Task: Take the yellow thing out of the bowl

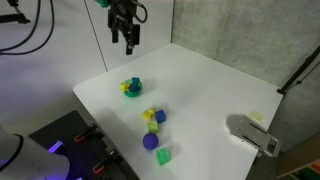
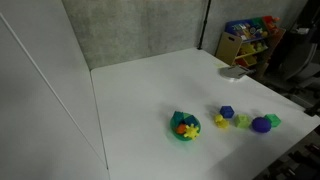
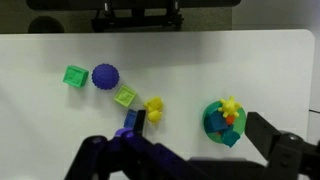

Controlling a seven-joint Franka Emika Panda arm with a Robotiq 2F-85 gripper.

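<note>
Currently yellow thing (image 3: 230, 105) sits inside bowl (image 3: 210, 124).

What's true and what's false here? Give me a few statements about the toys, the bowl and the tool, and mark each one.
1. The yellow thing lies in the green bowl. True.
2. The tool is shut on the bowl. False: it hangs open above the table, touching nothing.
3. The purple ball sits between the green cube and the yellow-green block. True.
4. The green cube is inside the bowl. False: it rests on the table, at the end of the toy row farthest from the bowl.
</note>
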